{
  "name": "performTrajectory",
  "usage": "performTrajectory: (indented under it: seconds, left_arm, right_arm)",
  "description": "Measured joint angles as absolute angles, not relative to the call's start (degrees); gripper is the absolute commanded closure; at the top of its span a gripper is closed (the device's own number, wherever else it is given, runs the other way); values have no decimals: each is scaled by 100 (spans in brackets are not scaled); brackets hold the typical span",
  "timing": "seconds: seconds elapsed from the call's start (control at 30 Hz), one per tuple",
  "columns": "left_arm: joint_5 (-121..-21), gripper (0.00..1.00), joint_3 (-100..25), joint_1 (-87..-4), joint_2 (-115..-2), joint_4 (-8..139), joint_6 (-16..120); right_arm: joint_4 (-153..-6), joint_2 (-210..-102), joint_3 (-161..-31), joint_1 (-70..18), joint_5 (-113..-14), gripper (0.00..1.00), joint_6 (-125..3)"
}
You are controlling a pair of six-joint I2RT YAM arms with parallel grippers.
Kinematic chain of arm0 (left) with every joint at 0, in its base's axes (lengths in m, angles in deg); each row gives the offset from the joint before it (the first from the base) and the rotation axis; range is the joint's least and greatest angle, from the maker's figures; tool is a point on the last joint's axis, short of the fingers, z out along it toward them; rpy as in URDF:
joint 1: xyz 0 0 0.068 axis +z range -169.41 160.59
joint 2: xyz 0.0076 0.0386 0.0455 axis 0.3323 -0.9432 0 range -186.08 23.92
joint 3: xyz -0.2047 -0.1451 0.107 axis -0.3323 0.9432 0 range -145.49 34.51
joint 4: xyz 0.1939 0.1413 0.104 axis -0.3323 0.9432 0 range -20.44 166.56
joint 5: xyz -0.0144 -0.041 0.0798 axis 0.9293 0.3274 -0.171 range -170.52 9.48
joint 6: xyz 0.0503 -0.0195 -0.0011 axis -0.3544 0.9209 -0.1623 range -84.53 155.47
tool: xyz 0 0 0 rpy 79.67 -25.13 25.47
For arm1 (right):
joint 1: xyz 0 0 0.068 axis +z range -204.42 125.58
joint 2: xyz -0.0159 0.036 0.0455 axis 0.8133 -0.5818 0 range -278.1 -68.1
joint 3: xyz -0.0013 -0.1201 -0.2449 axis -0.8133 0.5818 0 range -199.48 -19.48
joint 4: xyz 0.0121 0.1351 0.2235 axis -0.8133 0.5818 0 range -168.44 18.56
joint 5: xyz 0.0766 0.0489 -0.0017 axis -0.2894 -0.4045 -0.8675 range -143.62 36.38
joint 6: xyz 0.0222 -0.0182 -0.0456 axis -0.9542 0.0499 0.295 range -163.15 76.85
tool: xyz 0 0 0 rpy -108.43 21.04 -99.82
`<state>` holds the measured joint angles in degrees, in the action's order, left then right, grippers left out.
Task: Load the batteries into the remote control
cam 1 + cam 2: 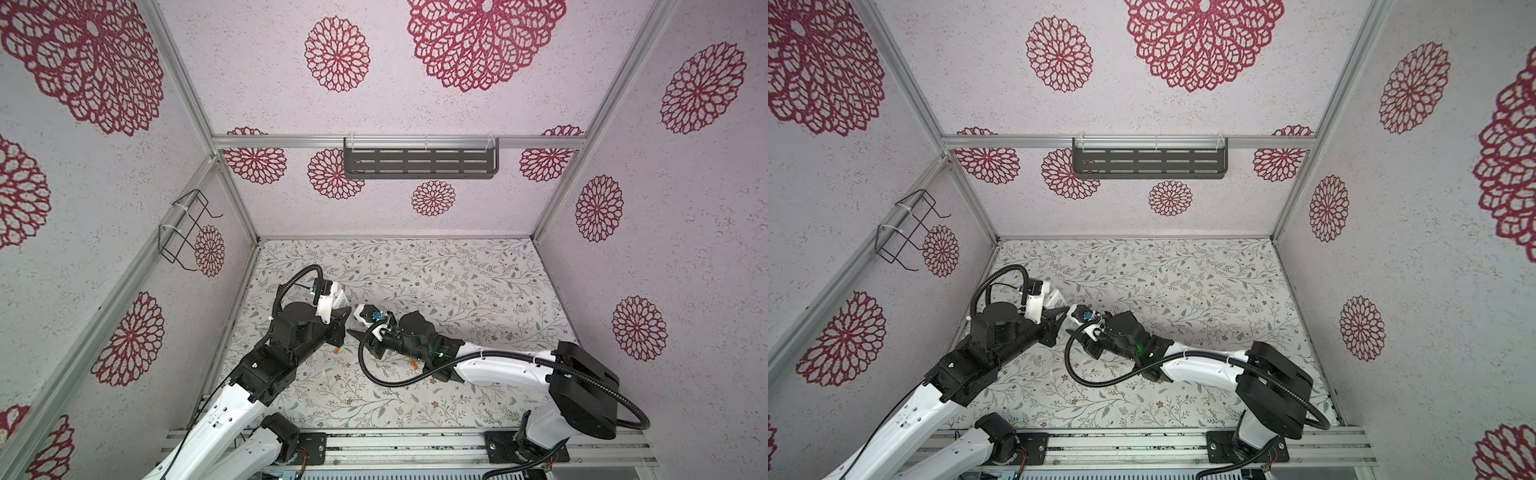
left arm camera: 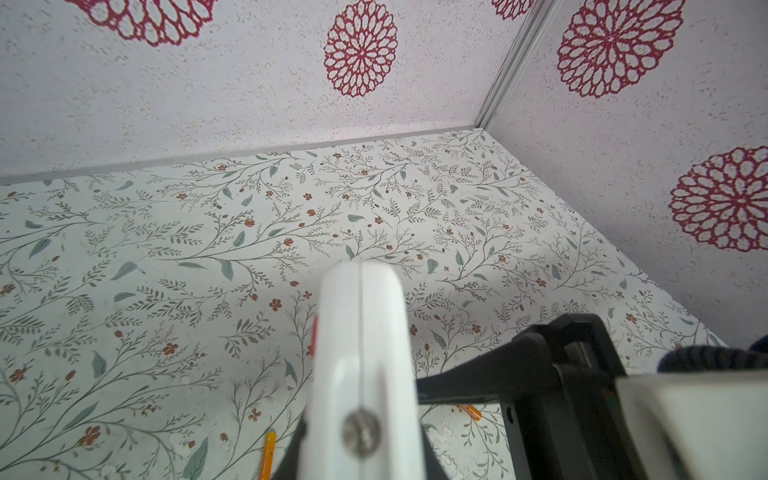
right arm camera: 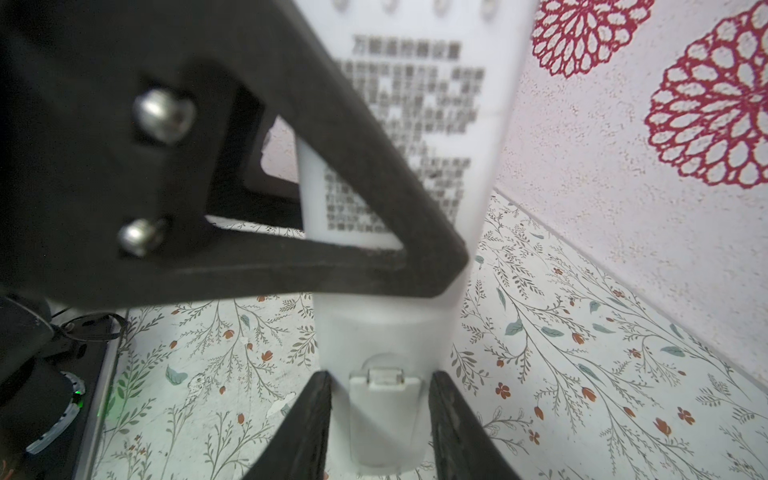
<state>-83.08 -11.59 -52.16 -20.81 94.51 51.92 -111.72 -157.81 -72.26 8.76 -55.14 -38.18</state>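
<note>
The remote control (image 3: 415,124) is a long white bar held off the floral table, its printed back and battery cover (image 3: 386,415) facing the right wrist camera. My left gripper (image 2: 361,453) is shut on its front and back faces, and one black finger (image 3: 332,187) crosses the printed back. My right gripper (image 3: 386,415) has both fingers against the sides of the cover end. In a top view the two grippers meet at the table's left middle, left gripper (image 1: 341,319) and right gripper (image 1: 354,330), with the remote (image 1: 343,297) poking out behind. Two orange batteries (image 1: 337,351) (image 1: 415,365) lie on the table below.
The batteries also show in the left wrist view, one battery (image 2: 268,455) beside my left jaws and one battery (image 2: 471,411) under the right finger. A dark slotted shelf (image 1: 419,164) hangs on the back wall, a wire rack (image 1: 187,232) on the left wall.
</note>
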Motion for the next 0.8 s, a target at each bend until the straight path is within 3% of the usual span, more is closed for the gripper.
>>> performTrajectory:
  seconds: [0.8]
  left_arm:
    - [-8455,100,-1159,-5216,-2070,9462,5131]
  right_arm:
    - [-11150,-15844,-7309,876,-5534,73,-3815]
